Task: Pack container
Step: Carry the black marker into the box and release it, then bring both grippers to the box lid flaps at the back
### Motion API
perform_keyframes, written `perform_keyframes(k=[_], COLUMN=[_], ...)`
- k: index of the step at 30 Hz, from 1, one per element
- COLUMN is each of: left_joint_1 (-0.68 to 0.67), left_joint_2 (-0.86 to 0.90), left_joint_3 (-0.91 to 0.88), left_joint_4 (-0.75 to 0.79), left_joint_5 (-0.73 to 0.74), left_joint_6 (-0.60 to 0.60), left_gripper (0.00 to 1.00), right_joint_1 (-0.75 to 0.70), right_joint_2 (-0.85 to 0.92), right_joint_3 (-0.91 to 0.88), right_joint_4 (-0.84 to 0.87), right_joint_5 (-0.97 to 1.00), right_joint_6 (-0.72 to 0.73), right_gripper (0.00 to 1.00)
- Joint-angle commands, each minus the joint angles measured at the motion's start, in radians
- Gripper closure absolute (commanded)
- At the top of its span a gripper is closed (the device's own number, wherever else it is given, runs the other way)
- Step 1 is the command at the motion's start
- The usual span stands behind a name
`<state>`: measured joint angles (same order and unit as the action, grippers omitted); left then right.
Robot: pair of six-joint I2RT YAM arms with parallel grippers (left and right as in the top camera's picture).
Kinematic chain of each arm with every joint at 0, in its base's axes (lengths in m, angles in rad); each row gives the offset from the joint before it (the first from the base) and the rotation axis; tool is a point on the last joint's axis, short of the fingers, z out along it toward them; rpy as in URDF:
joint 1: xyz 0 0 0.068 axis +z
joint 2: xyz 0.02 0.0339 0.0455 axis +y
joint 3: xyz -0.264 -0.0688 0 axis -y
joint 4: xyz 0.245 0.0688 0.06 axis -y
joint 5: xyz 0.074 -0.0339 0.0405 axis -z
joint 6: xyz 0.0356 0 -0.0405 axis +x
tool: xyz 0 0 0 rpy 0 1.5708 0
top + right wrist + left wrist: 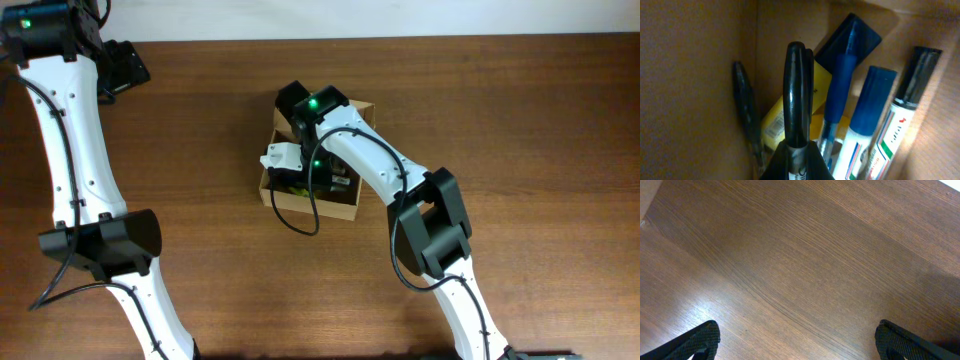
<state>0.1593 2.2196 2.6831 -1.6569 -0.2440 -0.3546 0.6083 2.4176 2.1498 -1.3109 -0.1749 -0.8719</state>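
The container (pixel 290 201) is a tan cardboard box at the table's middle, open at the top. My right gripper (pixel 318 172) reaches down into it and is shut on a black-capped marker (pixel 796 90), held just above the other pens inside. In the right wrist view the box wall (pixel 690 75) is on the left. Below lie a blue-capped marker (pixel 867 115), a black-capped marker (pixel 915 75), a blue pen (pixel 837 90), a yellow item (pixel 777 115) and a thin black pen (pixel 745 100). My left gripper (pixel 125 68) is open and empty at the far left, with only wood between its fingers (pixel 797 347).
The right arm (pixel 380 165) crosses over the box and hides most of its inside from above. The left arm (pixel 70 150) runs down the table's left side. The white wall edge shows along the top of the overhead view.
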Motion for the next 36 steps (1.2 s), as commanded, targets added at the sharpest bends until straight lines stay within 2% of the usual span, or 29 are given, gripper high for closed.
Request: perform_keyframes(k=[1, 4, 7, 13, 17, 22, 24, 26, 29, 31, 33, 36], left_joint_1=[0.003, 0.003, 0.003, 0.003, 0.003, 0.003, 0.003, 0.002, -0.008, -0.023, -0.047, -0.085], left_joint_2=[-0.019, -0.019, -0.019, -0.019, -0.019, -0.019, -0.019, -0.019, -0.019, -0.016, -0.013, -0.005], left_joint_3=[-0.003, -0.003, -0.003, -0.003, -0.003, -0.003, -0.003, -0.004, -0.013, -0.018, -0.02, -0.021], left_joint_4=[-0.001, -0.001, -0.001, -0.001, -0.001, 0.023, 0.024, 0.017, 0.021, 0.024, 0.025, 0.029], left_joint_5=[-0.004, -0.004, -0.004, -0.004, -0.005, 0.084, 0.152, 0.246, 0.411, 0.451, 0.449, 0.444], left_joint_6=[0.012, 0.012, 0.012, 0.012, 0.012, 0.004, 0.005, 0.005, 0.074, 0.096, 0.107, 0.126], left_gripper=[0.0, 0.0, 0.0, 0.0, 0.0, 0.0, 0.02, 0.37, 0.69, 0.81, 0.87, 0.92], right_joint_1=[-0.002, -0.002, -0.002, -0.003, -0.016, -0.093, -0.154, -0.229, -0.351, -0.423, -0.488, -0.55], right_joint_2=[0.013, 0.008, -0.006, -0.072, -0.158, -0.239, -0.266, -0.282, -0.275, -0.267, -0.26, -0.249], right_joint_3=[-0.005, 0.003, 0.024, 0.137, 0.254, 0.398, 0.43, 0.435, 0.428, 0.402, 0.35, 0.242], right_joint_4=[0.002, 0.001, -0.007, -0.078, -0.081, -0.082, -0.081, -0.081, -0.092, -0.092, -0.083, -0.06], right_joint_5=[-0.002, 0.0, 0.003, 0.003, 0.003, 0.014, 0.013, 0.013, -0.014, -0.056, -0.087, -0.088], right_joint_6=[-0.01, 0.039, 0.145, 0.271, 0.411, 0.634, 0.728, 0.792, 0.856, 0.88, 0.889, 0.928], right_gripper=[0.93, 0.7, 0.57, 0.52, 0.49, 0.51, 0.58, 0.61, 0.7, 0.83, 0.96, 0.96])
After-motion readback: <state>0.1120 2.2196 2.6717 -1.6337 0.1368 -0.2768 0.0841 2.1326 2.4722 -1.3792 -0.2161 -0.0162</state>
